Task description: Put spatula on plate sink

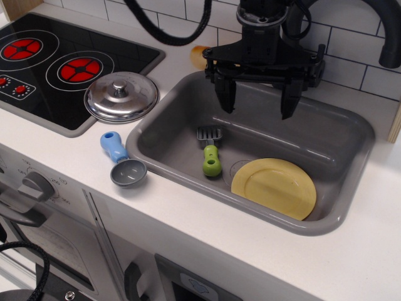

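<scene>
Nearest the counter's front edge, a blue-handled grey scoop [121,162] lies on the white counter [250,251], just left of the sink [351,135]. Inside the basin, the pale-yellow plate [274,188] rests toward the front right corner, tilted against the wall. The spatula [210,150] lies on the sink floor just left of the plate — apart from it, green handle toward the front. Farther back, a steel lid [121,96] overlaps the stove's edge. The gripper [257,100] hangs above the sink — fingers spread wide, empty.
</scene>
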Robot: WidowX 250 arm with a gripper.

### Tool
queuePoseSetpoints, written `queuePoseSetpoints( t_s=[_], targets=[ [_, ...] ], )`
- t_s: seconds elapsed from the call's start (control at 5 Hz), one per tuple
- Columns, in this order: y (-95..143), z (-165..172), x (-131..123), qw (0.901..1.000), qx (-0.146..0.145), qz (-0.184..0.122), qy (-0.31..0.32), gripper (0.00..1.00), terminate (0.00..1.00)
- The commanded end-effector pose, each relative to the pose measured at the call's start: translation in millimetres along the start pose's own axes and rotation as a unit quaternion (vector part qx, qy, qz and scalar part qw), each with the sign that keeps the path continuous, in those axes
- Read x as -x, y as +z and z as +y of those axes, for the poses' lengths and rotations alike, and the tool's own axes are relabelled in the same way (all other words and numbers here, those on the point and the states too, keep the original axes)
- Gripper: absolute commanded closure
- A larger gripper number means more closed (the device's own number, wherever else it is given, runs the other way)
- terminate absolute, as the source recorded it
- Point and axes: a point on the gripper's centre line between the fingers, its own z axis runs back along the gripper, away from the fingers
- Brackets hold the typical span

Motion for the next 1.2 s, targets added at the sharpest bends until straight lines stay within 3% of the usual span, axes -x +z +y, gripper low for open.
queuePoseSetpoints(
  t_s=[0.0, 0.4, 1.0],
  targets=[
    [0, 0, 0, 1.0000, 0.000, 0.000, 0.000, 0.00, 0.00],
    [-27, 25, 5, 0.9981, -0.003, -0.033, 0.051, 0.00, 0.00],
    [-73, 53, -10, 0.9950, -0.028, -0.041, 0.087, 0.00, 0.00]
  ],
)
